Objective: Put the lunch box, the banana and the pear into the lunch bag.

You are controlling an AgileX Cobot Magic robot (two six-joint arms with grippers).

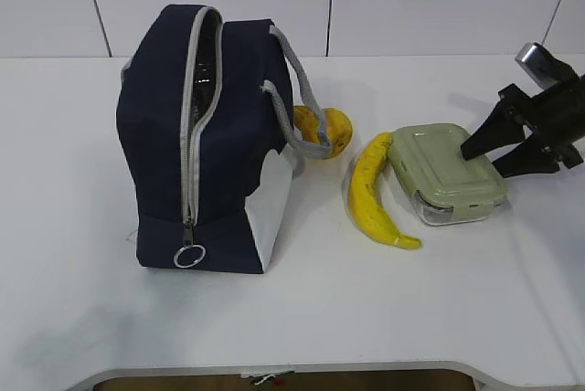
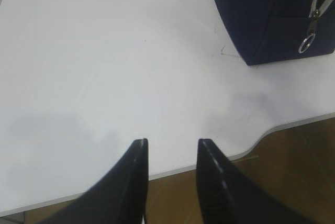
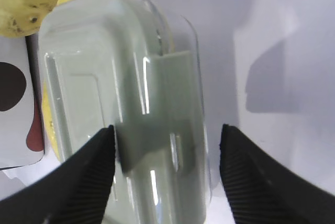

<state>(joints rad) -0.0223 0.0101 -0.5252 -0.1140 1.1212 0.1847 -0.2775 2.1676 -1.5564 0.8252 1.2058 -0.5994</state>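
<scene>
White table [image 1: 274, 318]: right gripper [image 1: 501, 152] spread wide over the lunch box [image 1: 448, 174] beside the banana [image 1: 373, 195]; glass may slip. Left gripper [image 2: 172, 148] parted, idle. Lunch bag [image 1: 206, 135] seems mostly unzipped.

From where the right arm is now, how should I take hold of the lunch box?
Grip the lunch box by its right edge, at a slant from the right. The right gripper already has open jaws above the right edge of the flat green lid; the banana lies against its far side, so clamp that right edge.

Bare table [image 1: 73, 181] left of lunch bag [image 1: 196, 135] — banana [image 1: 370, 195] (touching) crowds lunch box [image 1: 448, 172] left side
</scene>
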